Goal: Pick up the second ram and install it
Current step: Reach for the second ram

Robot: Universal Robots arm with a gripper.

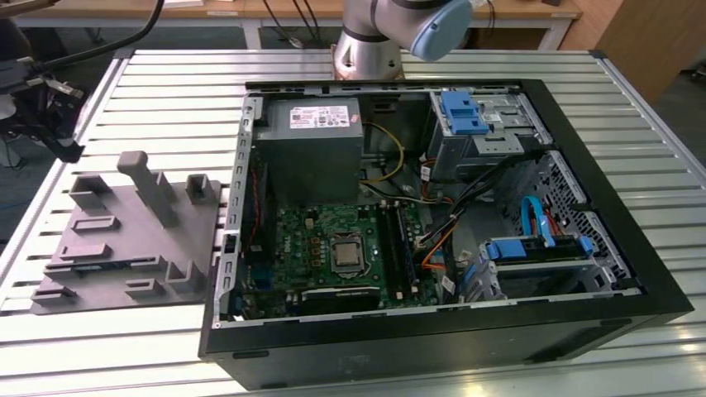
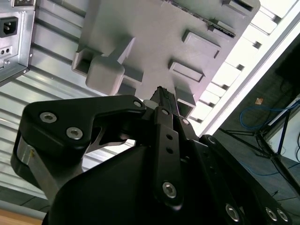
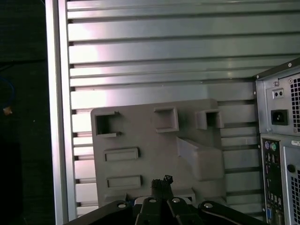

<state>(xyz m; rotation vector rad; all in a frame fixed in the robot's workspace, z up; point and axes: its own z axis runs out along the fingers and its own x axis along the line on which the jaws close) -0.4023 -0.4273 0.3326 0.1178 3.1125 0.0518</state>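
No legible print; the power supply label [image 1: 323,117] is unreadable.

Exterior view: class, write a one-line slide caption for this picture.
Open computer case on a slatted metal table, green motherboard exposed, with a grey holder tray beside it on the exterior view's left.

Your arm [image 1: 369,45] shows as a silver-grey column with a pale blue joint cap [image 1: 441,26] just beside it. Your gripper [image 2: 161,96] is matt black: angular linkage plates [image 2: 108,112] (dotted with bright round screw heads [image 2: 75,133]) with rounded corners.
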